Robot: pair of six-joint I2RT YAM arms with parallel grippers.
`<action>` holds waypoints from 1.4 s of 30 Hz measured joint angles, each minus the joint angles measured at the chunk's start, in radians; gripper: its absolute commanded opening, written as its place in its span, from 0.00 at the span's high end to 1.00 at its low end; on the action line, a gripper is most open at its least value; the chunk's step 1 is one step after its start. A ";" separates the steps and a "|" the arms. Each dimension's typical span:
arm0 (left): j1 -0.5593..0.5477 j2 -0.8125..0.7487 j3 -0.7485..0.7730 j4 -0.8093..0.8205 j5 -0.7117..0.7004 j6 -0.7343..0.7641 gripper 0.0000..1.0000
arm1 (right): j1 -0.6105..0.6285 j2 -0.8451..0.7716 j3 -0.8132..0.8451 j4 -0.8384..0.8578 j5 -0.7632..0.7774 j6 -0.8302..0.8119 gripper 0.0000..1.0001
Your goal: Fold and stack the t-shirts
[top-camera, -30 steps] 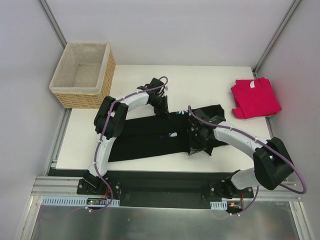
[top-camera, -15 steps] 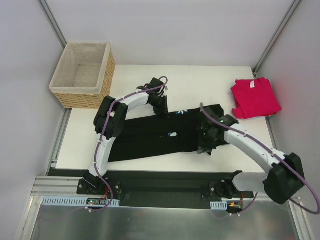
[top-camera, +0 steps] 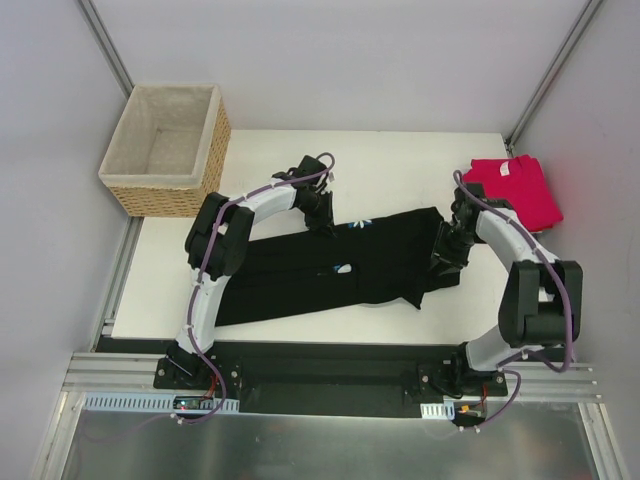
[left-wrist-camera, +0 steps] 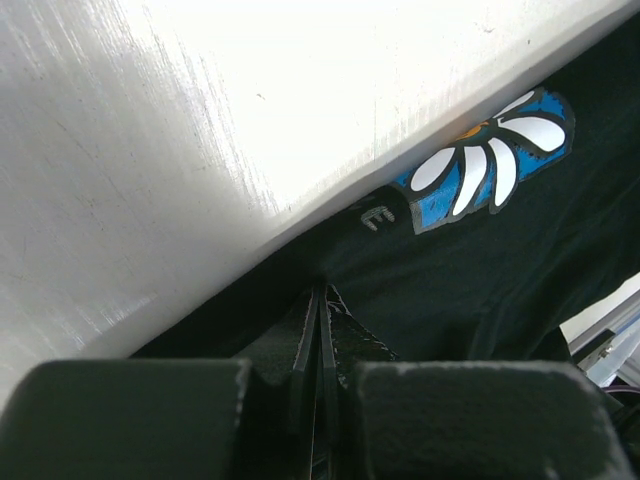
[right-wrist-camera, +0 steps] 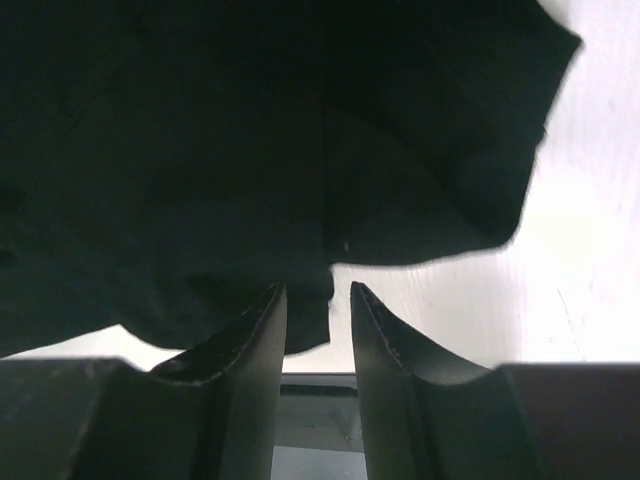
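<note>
The black t-shirt [top-camera: 300, 275] lies stretched out lengthwise across the white table [top-camera: 400, 160], with a bit of its blue daisy print [left-wrist-camera: 490, 160] showing at the far edge. My left gripper [top-camera: 327, 228] is shut on that far edge, and black cloth is pinched between its jaws [left-wrist-camera: 320, 297]. My right gripper [top-camera: 443, 262] sits at the shirt's right end with its jaws apart. The black t-shirt [right-wrist-camera: 300, 200] lies below them, with nothing between them. The pinkish-red t-shirt [top-camera: 510, 195] lies folded at the back right corner.
A wicker basket [top-camera: 175, 195] with pale lining stands off the table's back left corner. The right arm's elbow [top-camera: 540, 300] is near the table's right edge, beside the red shirt. Frame posts rise at both back corners.
My right arm swung right, moving over the shirt's right end, then its jaws parted. The left gripper stayed in place, still clamped.
</note>
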 measured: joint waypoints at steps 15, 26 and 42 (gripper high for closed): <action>0.000 -0.034 -0.042 0.000 -0.016 0.022 1.00 | -0.014 0.213 0.022 0.140 -0.068 -0.025 0.85; 0.000 -0.063 -0.045 -0.049 -0.042 0.055 1.00 | -0.016 0.173 0.095 0.107 -0.064 -0.037 0.99; 0.001 -0.063 -0.023 -0.090 -0.068 0.089 1.00 | -0.016 0.202 0.023 0.088 -0.037 -0.061 0.99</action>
